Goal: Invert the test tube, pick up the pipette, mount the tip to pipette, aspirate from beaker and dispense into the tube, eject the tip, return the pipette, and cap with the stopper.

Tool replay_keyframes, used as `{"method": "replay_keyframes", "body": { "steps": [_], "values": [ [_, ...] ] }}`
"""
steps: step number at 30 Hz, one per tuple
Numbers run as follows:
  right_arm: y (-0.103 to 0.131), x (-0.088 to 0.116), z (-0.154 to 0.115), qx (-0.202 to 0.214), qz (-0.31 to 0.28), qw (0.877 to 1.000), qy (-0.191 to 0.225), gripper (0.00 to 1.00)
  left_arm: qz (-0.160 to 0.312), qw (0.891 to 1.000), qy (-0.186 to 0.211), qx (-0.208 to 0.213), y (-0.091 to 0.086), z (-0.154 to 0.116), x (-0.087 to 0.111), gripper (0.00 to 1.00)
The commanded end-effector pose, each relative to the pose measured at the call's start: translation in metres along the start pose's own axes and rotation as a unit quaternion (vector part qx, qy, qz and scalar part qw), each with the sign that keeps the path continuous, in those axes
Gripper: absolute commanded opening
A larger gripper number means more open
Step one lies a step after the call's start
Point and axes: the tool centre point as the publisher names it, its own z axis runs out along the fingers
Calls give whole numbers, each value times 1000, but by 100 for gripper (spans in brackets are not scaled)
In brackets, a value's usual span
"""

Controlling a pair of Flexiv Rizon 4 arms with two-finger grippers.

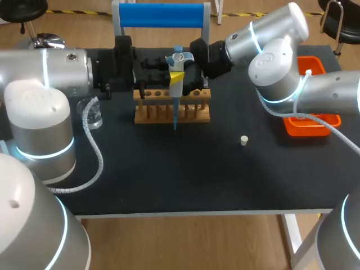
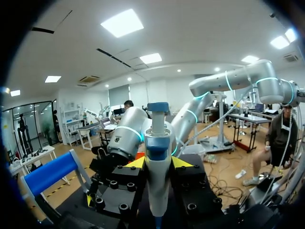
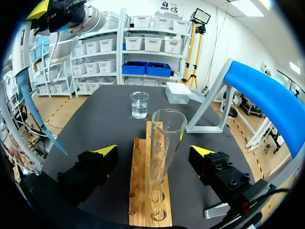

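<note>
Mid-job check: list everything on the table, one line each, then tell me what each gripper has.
pipette: one, white and blue with a bluish tip mounted, upright over the rack
test tube: one, clear, upright in the rack, mouth up
rack: one, wooden, middle of the table
beaker: one, clear, a little liquid, left of the rack
stopper: one, whitish, on the table right of the rack
tray: one, orange, right edge, partly behind the right arm
stand: one, blue bar on a grey frame, behind the rack
box: one, white, between beaker and stand
left gripper: shut on the pipette
right gripper: open, one finger on either side of the test tube
</note>
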Motion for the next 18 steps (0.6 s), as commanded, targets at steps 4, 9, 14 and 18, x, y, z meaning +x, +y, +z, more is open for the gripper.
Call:
{"method": "replay_keyframes", "body": {
  "steps": [4,9,14,18],
  "values": [
    [1,0,-1,2,0,1000,0,100,-5,1000,9,-6,-1,0,-1,0],
    [1,0,-1,2,0,1000,0,100,-8,1000,9,-9,-1,0,-1,0],
    [1,0,-1,2,0,1000,0,100,-10,1000,8,-11,-1,-1,0,0],
    [1,0,-1,2,0,1000,0,100,-10,1000,8,-11,-1,-1,0,0]
  ]
}}
